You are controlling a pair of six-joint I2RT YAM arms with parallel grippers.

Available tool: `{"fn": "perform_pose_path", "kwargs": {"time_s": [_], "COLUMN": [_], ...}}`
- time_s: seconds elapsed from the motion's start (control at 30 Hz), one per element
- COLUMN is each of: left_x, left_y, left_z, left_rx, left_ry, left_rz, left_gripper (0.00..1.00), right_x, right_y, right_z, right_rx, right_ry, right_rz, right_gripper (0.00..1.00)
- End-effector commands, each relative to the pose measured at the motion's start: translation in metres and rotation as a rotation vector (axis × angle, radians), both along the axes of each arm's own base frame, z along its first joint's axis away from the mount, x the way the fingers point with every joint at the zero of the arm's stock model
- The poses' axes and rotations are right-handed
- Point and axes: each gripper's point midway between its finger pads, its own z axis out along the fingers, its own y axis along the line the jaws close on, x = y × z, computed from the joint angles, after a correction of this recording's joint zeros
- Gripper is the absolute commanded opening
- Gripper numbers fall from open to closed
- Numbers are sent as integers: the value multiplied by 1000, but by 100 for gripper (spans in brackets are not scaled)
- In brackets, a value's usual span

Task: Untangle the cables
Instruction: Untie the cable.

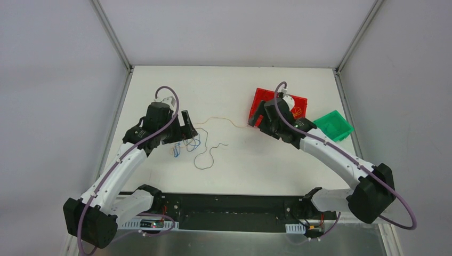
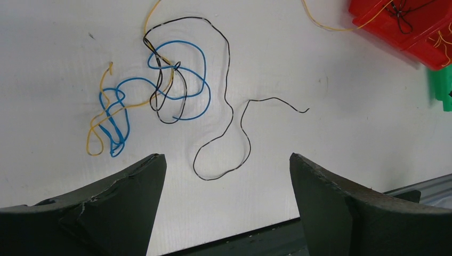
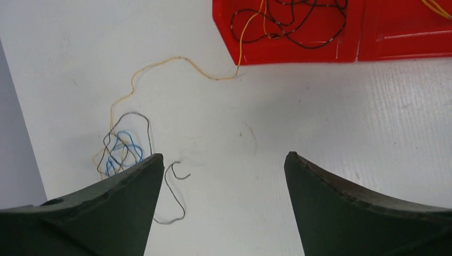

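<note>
From above, the thin blue, yellow and black cables [image 1: 187, 145] are too small for us to tell which crosses which, and the black left gripper [image 1: 189, 130] hides part of them. The black and white right arm [image 1: 320, 146] covers much of the red plastic bin [image 1: 259, 99]. In the left wrist view, the green plastic bin [image 2: 441, 88] is blurred and cut off by the right edge.

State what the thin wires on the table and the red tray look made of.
Thin blue wire, black wire and yellow wire: probably plastic-coated, smooth, slightly glossy. They hold soft curls, so perhaps a metal core, unseen. Red rectangular tray: likely moulded hard plastic, semi-gloss, uniform colour, straight edges.
</note>
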Motion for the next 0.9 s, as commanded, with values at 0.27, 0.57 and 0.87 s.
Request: {"fn": "perform_pose_path", "kwargs": {"time_s": [0.27, 0.57, 0.87], "left_x": [4, 4, 4], "left_y": [-3, -2, -2], "left_z": [5, 4, 5], "left_rx": [-35, -28, -28], "left_ry": [-29, -33, -36], "left_rz": [6, 3, 1], "left_gripper": [90, 91, 91], "right_x": [69, 86, 95], "right_y": [31, 36, 44], "right_z": [-57, -99, -117], "right_rx": [133, 117, 89], "right_ry": [-115, -112, -121], "right_rz": [-212, -277, -303], "right_gripper": [77, 70, 53]}}
